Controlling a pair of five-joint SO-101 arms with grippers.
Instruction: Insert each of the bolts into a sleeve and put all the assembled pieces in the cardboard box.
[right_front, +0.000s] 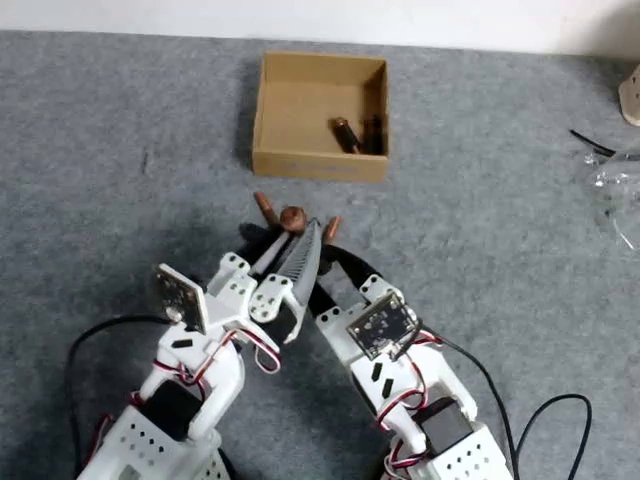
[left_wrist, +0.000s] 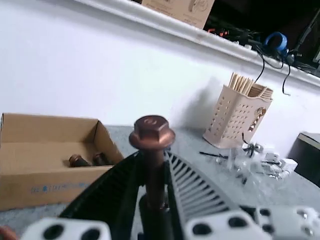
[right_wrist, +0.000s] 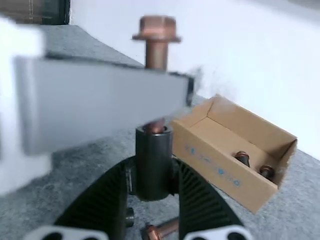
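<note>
Two pincers, both mine, meet just in front of the cardboard box (right_front: 320, 165). My left gripper (left_wrist: 153, 159) is closed tight on the shank of a copper-coloured bolt (left_wrist: 151, 136), held upright with its flanged hex head on top. My right gripper (right_wrist: 153, 172) is clamped round a dark, smooth, cylindrical sleeve (right_wrist: 154, 150), mouth up. The bolt's lower end sits right at the sleeve's mouth; how deep it goes I cannot tell. My fingers (left_wrist: 195, 185) are ribbed plastic, three black and one pale grey. Two pieces (right_front: 345, 133) lie inside the box near its right-hand wall in the high view. Loose copper bolts (right_front: 263, 207) lie beside my grippers on the coarse grey carpet (right_front: 120, 180). Behind the box rises a plain white wall (left_wrist: 100, 65).
</note>
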